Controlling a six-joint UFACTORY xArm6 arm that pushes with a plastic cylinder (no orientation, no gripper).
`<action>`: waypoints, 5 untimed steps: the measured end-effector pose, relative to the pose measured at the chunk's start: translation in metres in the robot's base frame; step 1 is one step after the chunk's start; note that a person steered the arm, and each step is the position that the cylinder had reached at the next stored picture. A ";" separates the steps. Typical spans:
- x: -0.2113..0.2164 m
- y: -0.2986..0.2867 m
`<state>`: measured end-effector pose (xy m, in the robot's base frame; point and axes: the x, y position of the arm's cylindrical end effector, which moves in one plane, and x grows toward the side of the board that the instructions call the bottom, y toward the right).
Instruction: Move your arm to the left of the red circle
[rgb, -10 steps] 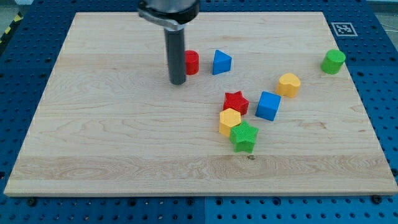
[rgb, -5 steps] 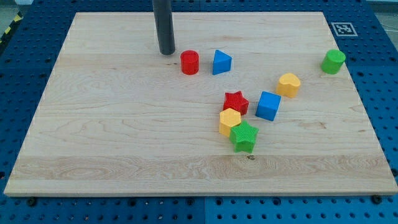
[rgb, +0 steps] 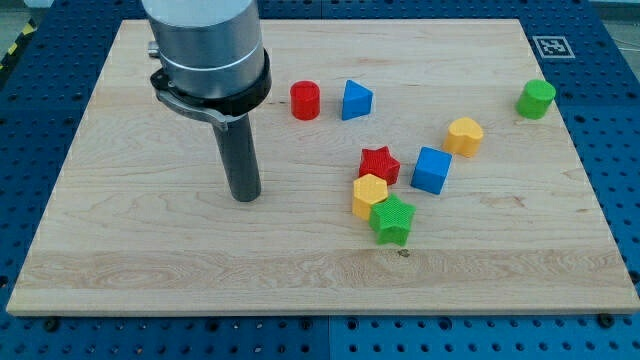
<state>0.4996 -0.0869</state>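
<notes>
The red circle (rgb: 305, 101), a short red cylinder, stands on the wooden board (rgb: 140, 240) near the view's top, just left of a blue triangle (rgb: 356, 100). My tip (rgb: 244, 197) rests on the board well below and to the left of the red circle, apart from every block. The arm's grey body fills the view's top left above the rod.
A red star (rgb: 379, 164), yellow hexagon (rgb: 369, 193) and green star (rgb: 393, 220) cluster right of my tip. A blue cube (rgb: 432, 170) and a yellow block (rgb: 464, 135) lie further right. A green cylinder (rgb: 536, 98) stands near the right edge.
My tip went from just left of the red circle up toward the view's top, then swung down and left to its present spot. No block has moved.
</notes>
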 end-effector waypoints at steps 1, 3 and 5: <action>-0.007 -0.002; -0.100 0.009; -0.158 0.060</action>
<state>0.3417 -0.0273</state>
